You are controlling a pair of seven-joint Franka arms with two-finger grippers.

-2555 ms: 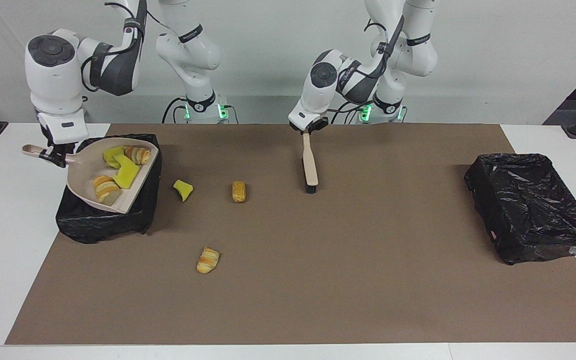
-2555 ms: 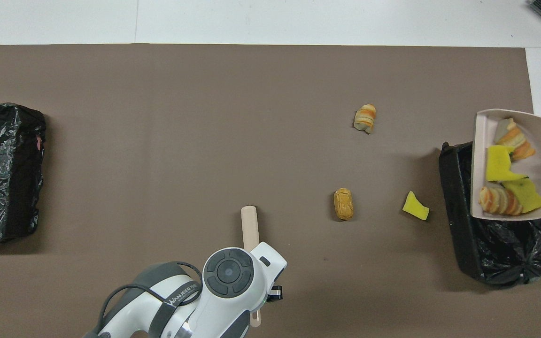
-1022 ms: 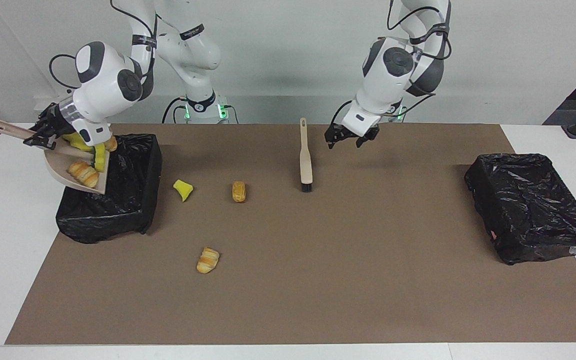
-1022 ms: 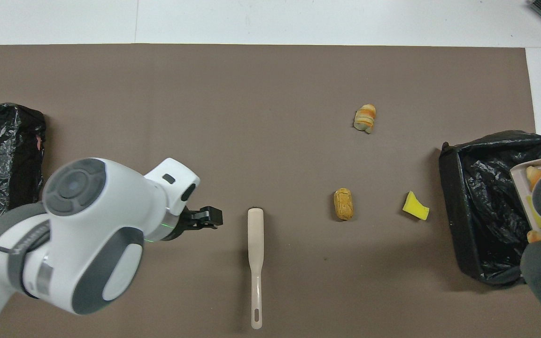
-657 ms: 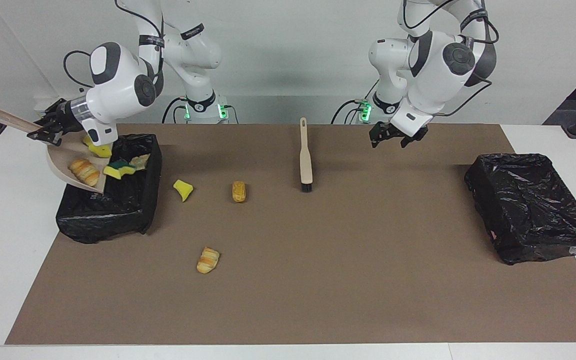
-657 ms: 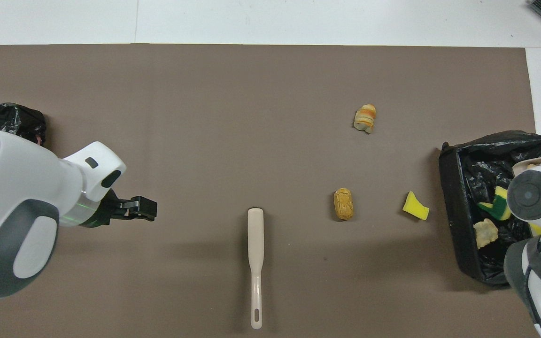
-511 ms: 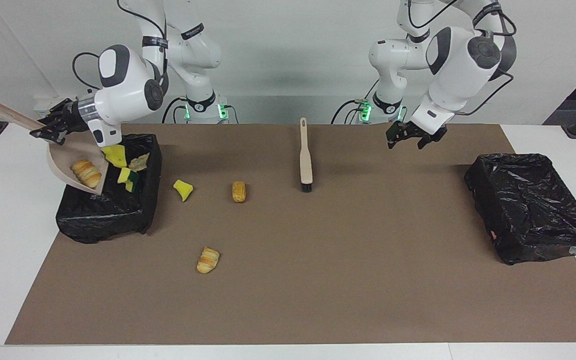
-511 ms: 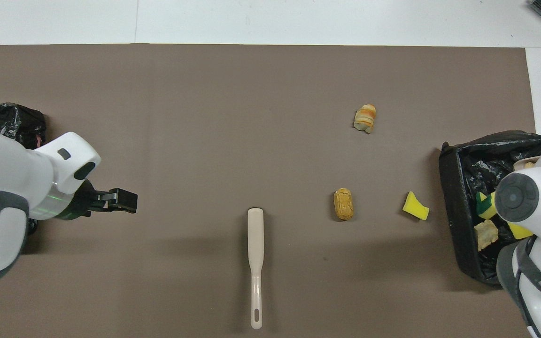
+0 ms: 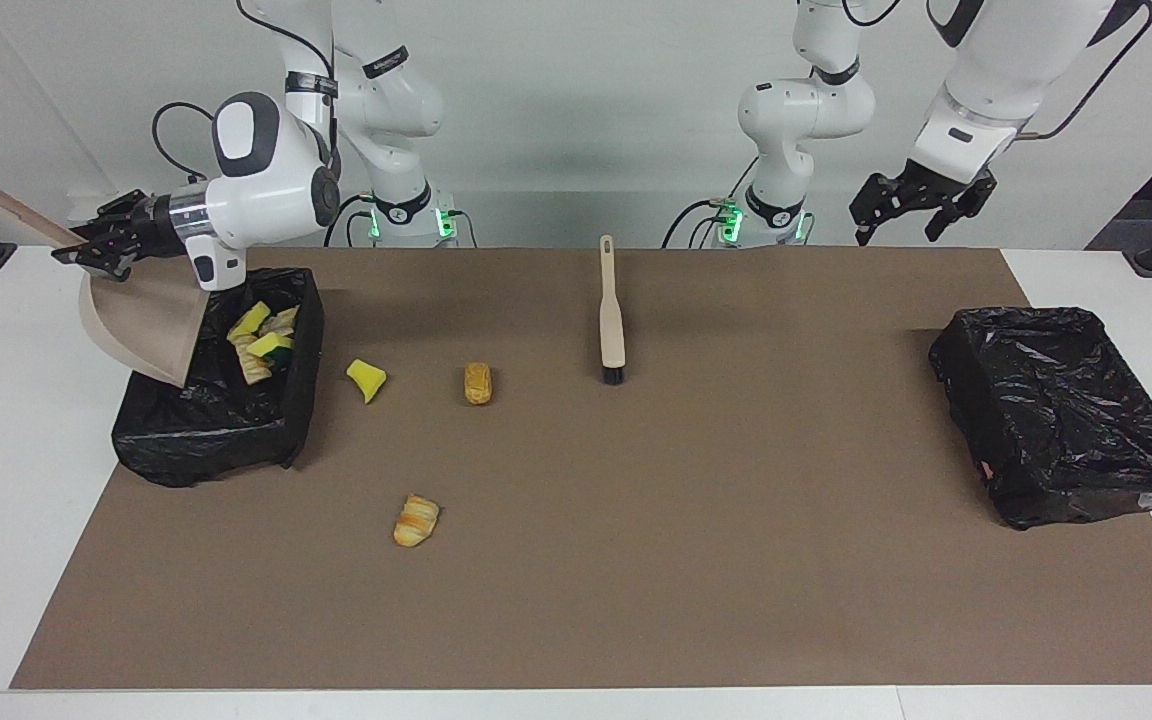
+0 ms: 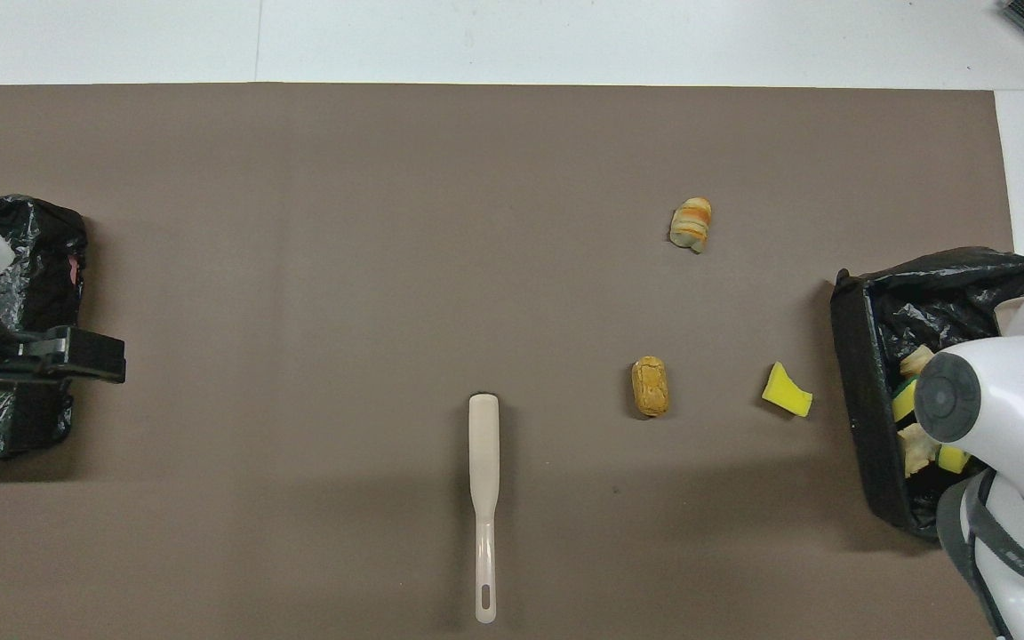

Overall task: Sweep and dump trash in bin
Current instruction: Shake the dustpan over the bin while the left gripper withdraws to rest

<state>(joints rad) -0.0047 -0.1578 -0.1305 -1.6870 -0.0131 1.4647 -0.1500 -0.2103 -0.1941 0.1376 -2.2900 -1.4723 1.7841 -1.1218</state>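
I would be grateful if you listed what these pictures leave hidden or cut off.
1. Overhead view: the beige plastic dustpan is hidden under the right arm's white wrist, and the right gripper shut on its handle is cut off by the edge.
2. Both views: yellow sponge and bread trash pieces overlap in the black-lined bin; count unclear.
3. Overhead view: the edge cuts off the arm above the open left gripper.

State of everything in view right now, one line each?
dustpan: tipped over the bin, emptied
right gripper: shut on the dustpan handle
bin with trash: open, several pieces inside
second bin: open, contents cannot be told
brush: lying flat, released
left gripper: open, empty, raised
three trash pieces: loose on the mat
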